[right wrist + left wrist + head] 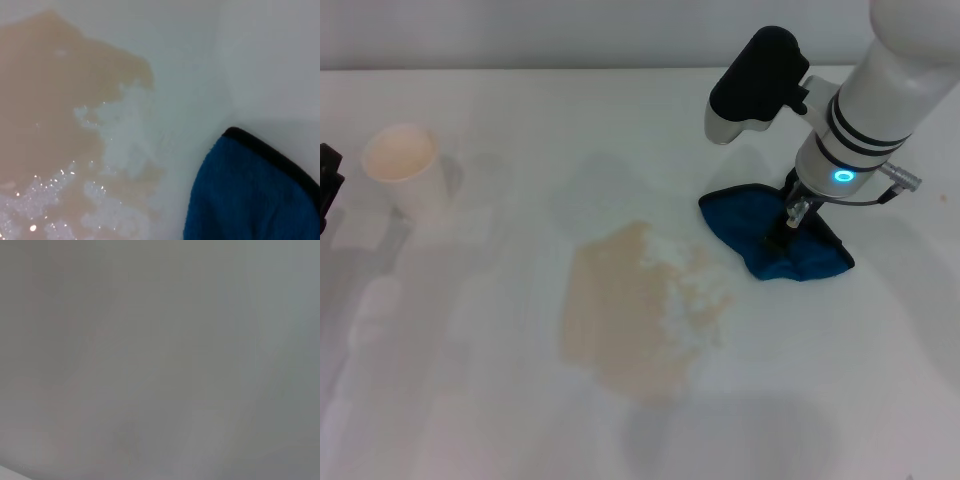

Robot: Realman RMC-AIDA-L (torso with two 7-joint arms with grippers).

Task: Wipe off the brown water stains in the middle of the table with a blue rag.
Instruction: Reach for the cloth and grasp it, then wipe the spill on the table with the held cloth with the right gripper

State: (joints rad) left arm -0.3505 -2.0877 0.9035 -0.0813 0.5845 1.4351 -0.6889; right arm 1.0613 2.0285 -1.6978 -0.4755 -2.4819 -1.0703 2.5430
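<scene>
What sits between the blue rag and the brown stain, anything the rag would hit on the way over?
Nothing visible. The right end effector is down on the blue rag, and only a strip of bare table separates it from the brown water stains. The paper cup stands far off on the stain's other side, near the parked left end effector.
</scene>
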